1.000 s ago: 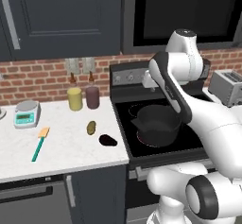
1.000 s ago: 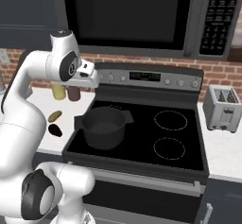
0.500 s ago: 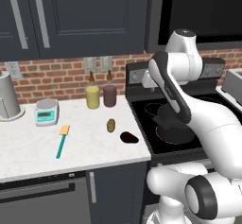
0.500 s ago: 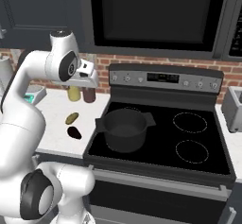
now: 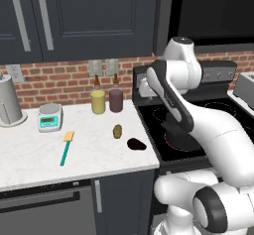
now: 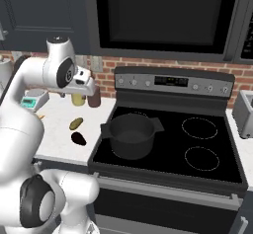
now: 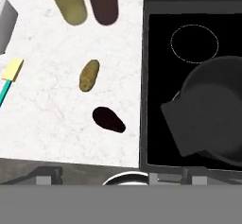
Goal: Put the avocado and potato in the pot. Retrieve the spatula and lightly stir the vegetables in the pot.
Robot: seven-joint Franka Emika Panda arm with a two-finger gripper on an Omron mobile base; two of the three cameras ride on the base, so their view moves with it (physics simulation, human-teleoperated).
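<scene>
The near-black avocado (image 5: 136, 144) (image 6: 78, 138) (image 7: 108, 119) lies on the white counter near the stove's edge. Just behind it rests the olive-yellow potato (image 5: 117, 131) (image 6: 75, 124) (image 7: 89, 75). The dark pot (image 6: 131, 135) (image 7: 215, 119) stands on the stove's front left burner. Further left on the counter lies the spatula (image 5: 65, 147) (image 7: 9, 76), teal handle toward the front, tan blade toward the wall. My gripper (image 5: 145, 88) (image 6: 86, 84) (image 7: 124, 173) hangs high above the counter's right end, open, holding nothing.
A yellow canister (image 5: 98, 101) and a maroon one (image 5: 116, 100) stand by the brick wall. A small scale (image 5: 50, 117) and a grey paper towel roll are further left. A toaster (image 6: 244, 110) sits right of the stove. Cabinets and a microwave hang overhead.
The base has driven left, so the counter and stove have slid right in both base views. The vegetables, spatula and pot lie where they were. The gripper stays open.
</scene>
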